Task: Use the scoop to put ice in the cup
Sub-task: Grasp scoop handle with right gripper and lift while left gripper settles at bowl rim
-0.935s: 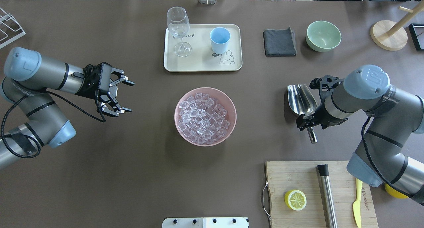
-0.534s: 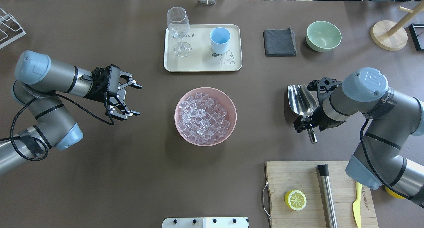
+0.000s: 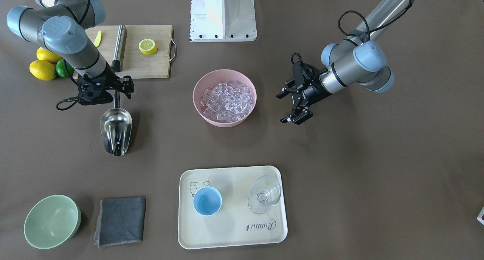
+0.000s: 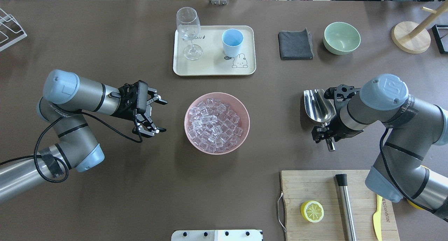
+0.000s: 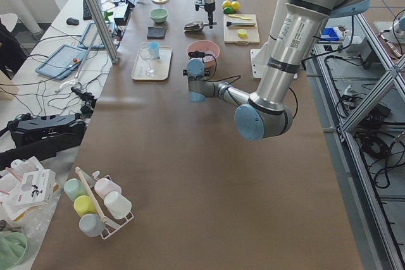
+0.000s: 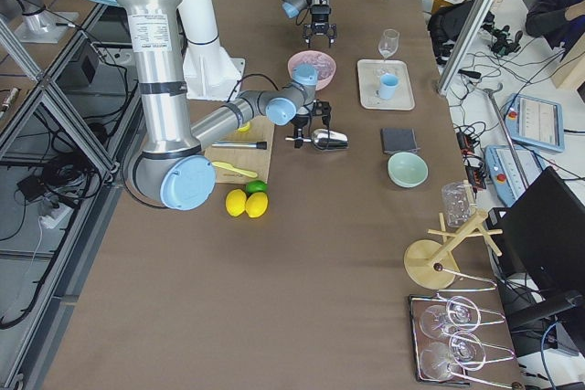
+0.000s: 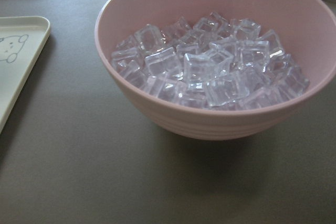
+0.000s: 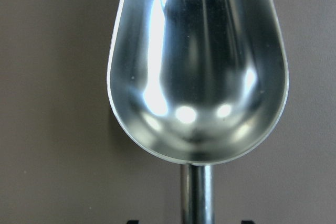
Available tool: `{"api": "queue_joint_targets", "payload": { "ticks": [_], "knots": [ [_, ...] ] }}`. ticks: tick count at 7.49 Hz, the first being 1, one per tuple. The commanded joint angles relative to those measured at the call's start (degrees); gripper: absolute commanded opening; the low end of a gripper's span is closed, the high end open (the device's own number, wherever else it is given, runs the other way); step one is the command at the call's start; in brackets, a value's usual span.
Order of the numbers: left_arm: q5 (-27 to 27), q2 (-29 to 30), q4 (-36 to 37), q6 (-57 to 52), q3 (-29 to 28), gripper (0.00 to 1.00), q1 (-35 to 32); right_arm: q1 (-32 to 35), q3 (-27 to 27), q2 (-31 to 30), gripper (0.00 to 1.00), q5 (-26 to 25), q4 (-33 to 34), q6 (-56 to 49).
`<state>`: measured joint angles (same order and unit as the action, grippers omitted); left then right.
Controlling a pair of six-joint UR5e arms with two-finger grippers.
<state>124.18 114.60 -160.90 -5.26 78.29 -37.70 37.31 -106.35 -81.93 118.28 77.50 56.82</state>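
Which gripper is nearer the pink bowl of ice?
Left. The left gripper hangs beside the pink bowl, jaws open; the right gripper is farther off on the opposite side, over the scoop handle.

A robotics lab: a long brown table (image 5: pixel 190 188) flanked by aluminium framing (image 5: pixel 97 11), loose cables (image 5: pixel 374 147) and a tablet (image 5: pixel 62 66).

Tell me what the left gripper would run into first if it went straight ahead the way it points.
The left gripper, open, points down towards the pink bowl holding the ice. It would likely meet the table top in front of the bowl first, though its height relative to the rim is unclear.
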Motion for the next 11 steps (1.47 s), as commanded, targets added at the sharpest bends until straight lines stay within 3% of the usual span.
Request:
{"api": "queue_joint_targets", "payload": {
  "ticks": [1,3,4,6,8,9,11],
  "knots": [
    [-0.78,2.73,-2.57,0.17,-2.70,0.98,2.45,-0.05,-0.09,-0.51,0.47,0.11,0.10,0.05],
    [-1.58,2.74,-2.32,-0.01,-2.79,0.98,2.71,-0.05,-0.61,-0.95,0.10,0.20,0.10,-0.13],
    [-1.39,2.82,-1.79,0.17,-3.31,0.98,3.24,-0.05,-0.79,-0.95,0.00,0.37,0.10,-0.30],
    [-1.57,3.17,-2.05,0.25,-3.84,0.98,3.33,-0.05,-3.41,-1.91,0.00,1.16,0.72,-1.01],
    [-1.48,3.26,-3.19,3.56,-3.84,0.98,3.33,-0.05,-9.99,-3.15,0.00,0.46,8.49,-8.94],
    [-1.57,3.44,-6.15,8.73,-3.93,0.98,3.33,0.13,-10.54,-3.33,0.00,-1.54,10.54,-18.40],
    [-1.65,3.44,-6.54,8.87,-4.02,0.98,4.12,0.30,-11.16,-3.59,0.00,-6.99,11.00,-23.66]
  ]
}}
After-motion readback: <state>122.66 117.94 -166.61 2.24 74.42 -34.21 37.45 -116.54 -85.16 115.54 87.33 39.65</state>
